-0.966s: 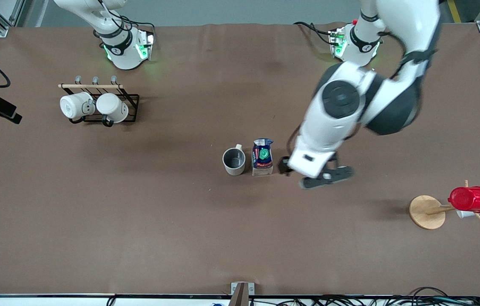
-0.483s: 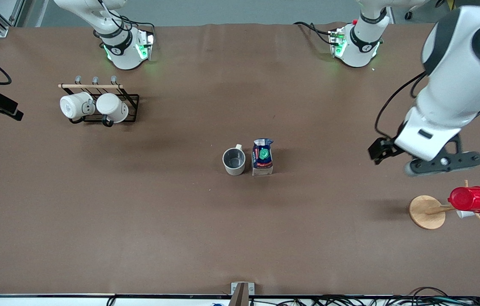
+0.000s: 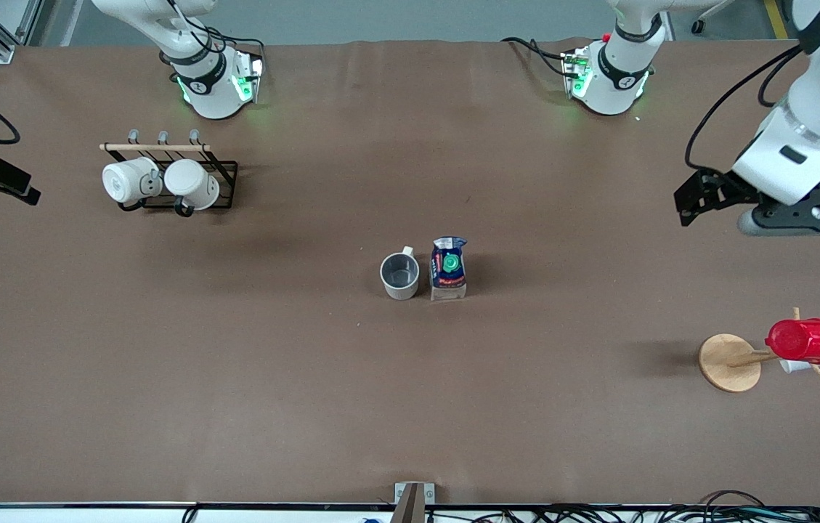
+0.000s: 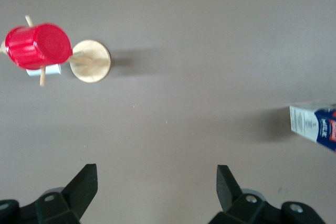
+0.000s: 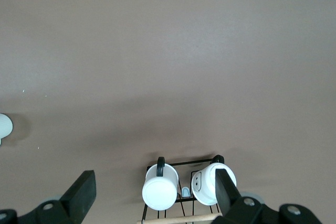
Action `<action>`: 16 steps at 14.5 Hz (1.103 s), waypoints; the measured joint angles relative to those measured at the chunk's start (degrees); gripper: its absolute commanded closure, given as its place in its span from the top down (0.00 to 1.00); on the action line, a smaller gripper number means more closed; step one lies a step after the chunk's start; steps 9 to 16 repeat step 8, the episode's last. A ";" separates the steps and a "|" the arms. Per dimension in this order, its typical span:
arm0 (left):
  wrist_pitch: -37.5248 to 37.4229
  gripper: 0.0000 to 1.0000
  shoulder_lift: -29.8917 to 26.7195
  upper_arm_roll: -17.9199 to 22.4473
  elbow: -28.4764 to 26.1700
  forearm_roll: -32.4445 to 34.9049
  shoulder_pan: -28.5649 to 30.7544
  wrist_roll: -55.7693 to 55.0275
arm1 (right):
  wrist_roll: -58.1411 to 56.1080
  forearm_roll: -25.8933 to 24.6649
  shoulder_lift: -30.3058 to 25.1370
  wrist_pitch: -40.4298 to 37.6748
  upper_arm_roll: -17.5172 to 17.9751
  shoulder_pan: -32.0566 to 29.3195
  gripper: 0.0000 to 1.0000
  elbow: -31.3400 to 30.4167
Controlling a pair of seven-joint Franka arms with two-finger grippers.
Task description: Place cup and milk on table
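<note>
While the right end effector (image 5: 152,195) shows at the left edge of the front view, released above the mug rack (image 5: 181,192), the left end effector (image 4: 155,187) hangs spread over bare desk (image 3: 235,378). Cup (image 3: 400,276) and milk (image 3: 448,269) stand mid-desk, side by side, the milk cropped in the left wrist view.

Left gripper (image 4: 155,184) drawn away from milk (image 3: 448,268), now high over table (image 3: 598,407) edge, jaws spread, nothing between.

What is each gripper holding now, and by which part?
Nothing is held. The left gripper and the right gripper are both open and empty. The cup and milk stand free on the table.
</note>
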 measured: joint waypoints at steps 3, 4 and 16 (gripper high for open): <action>-0.01 1.00 -5.30 5.96 -6.23 -3.14 -2.48 4.08 | -0.02 0.00 0.00 -0.05 0.01 0.02 1.00 0.01; -0.01 1.00 -6.70 6.81 -7.78 -3.30 -2.87 4.92 | -0.02 0.00 0.00 -0.06 0.00 0.01 1.00 0.01; 0.00 1.00 -8.92 7.98 -9.83 -3.31 -3.17 8.68 | -0.02 0.00 0.00 -0.07 -0.01 0.02 1.00 0.01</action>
